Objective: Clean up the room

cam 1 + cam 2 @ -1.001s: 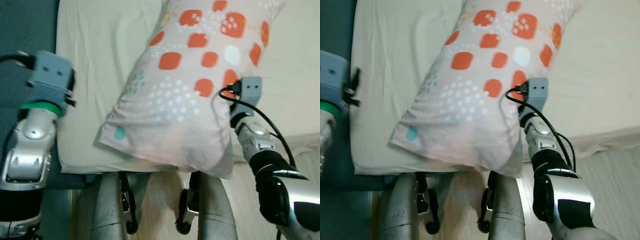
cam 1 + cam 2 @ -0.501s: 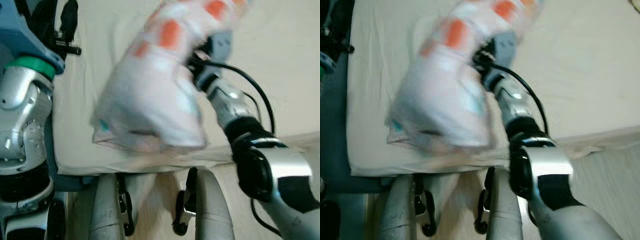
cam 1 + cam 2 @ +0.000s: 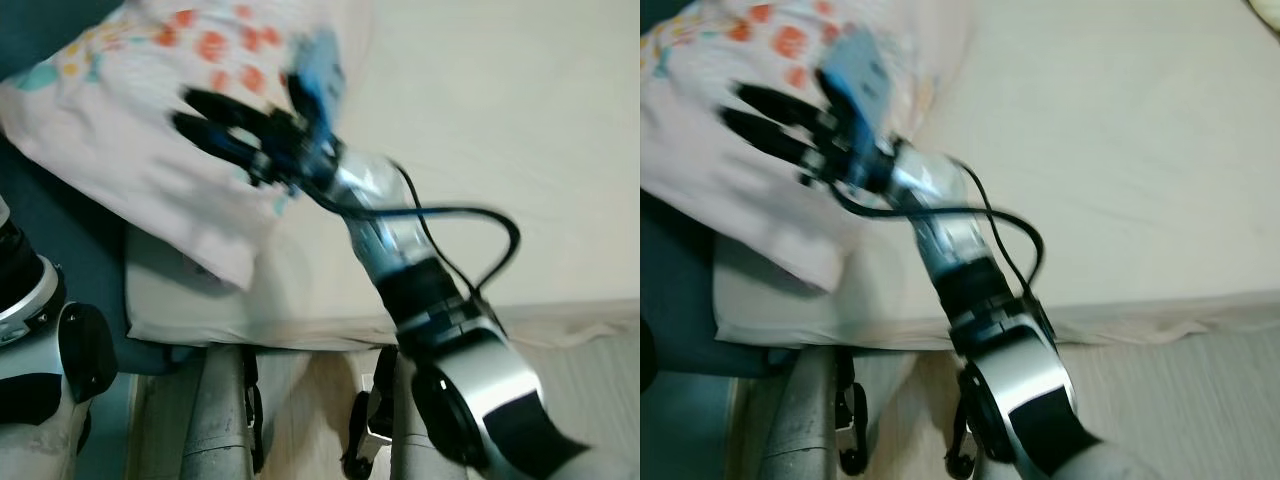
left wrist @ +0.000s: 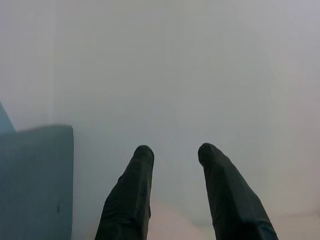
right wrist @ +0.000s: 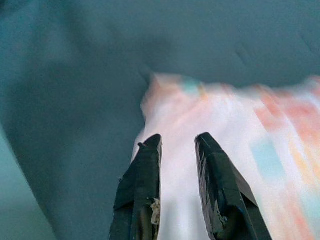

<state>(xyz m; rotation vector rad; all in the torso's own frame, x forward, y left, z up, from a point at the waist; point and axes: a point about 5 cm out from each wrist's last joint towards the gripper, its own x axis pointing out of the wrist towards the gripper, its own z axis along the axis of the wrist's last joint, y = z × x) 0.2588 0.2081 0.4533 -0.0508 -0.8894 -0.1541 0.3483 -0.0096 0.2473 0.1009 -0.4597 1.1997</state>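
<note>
Left eye view: the cream bed (image 3: 480,150) carries the patterned pillow (image 3: 130,120) at its left edge, overhanging. Right gripper (image 3: 185,110) hovers over the pillow, blurred, fingers (image 5: 142,180) slightly parted, holding nothing. Left gripper (image 4: 175,155) points at a pale wall, fingers apart, empty.

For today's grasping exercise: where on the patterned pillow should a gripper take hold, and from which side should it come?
Grip the pillow at its loose lower corner, coming from the bed's foot edge nearest the robot. There the thin fabric lies over the mattress and could fit between two fingers; the plump middle probably would not. The right gripper lies open over it.
</note>
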